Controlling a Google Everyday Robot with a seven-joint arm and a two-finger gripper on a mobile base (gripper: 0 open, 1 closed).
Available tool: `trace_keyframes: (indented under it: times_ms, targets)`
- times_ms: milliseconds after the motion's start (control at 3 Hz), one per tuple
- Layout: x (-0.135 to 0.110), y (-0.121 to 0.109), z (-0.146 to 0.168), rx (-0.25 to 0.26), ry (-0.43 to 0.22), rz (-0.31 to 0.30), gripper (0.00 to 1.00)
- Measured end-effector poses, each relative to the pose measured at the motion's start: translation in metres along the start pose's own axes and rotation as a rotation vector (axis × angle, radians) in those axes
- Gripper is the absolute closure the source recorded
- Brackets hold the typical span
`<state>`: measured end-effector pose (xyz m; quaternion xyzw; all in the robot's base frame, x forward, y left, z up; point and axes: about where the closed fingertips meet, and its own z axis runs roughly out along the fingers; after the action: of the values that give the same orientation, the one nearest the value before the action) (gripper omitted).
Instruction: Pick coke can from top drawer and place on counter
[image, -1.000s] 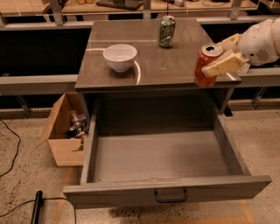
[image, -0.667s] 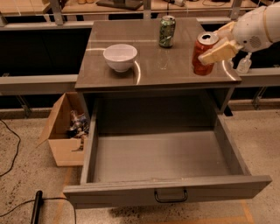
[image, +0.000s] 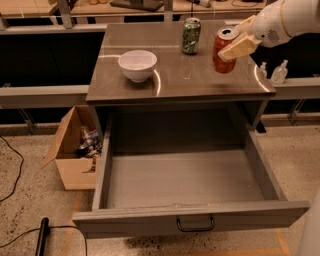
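Observation:
The coke can (image: 223, 52), red-orange with a silver top, is upright in my gripper (image: 235, 46), whose cream fingers (image: 238, 48) are shut on its right side. The can is over the right part of the glossy grey-brown counter (image: 170, 80), held clear above its surface. The white arm reaches in from the upper right. The top drawer (image: 190, 220) is pulled fully open below the counter, and its grey inside holds nothing.
A green patterned can (image: 190, 35) stands at the counter's back, left of the coke can. A white bowl (image: 137, 65) sits on the counter's left. A brown cardboard box (image: 75, 150) with clutter stands on the floor at left. Two small bottles (image: 279, 72) stand right of the cabinet.
My gripper has carried the coke can to the left, from beside the counter's right edge to over the counter's right part, near the green can.

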<state>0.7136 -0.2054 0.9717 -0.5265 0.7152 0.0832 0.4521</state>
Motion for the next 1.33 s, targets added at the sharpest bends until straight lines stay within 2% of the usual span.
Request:
trace_keyframes:
  times_ms: [333, 667, 1000, 1333]
  targets:
    - [0.006, -0.022, 0.023, 0.033, 0.011, 0.014, 1.0]
    - [0.015, -0.041, 0.046, 0.069, 0.01, 0.049, 0.86]
    - [0.026, -0.055, 0.064, 0.095, 0.012, 0.096, 0.62]
    - [0.036, -0.06, 0.076, 0.096, 0.013, 0.134, 0.4]
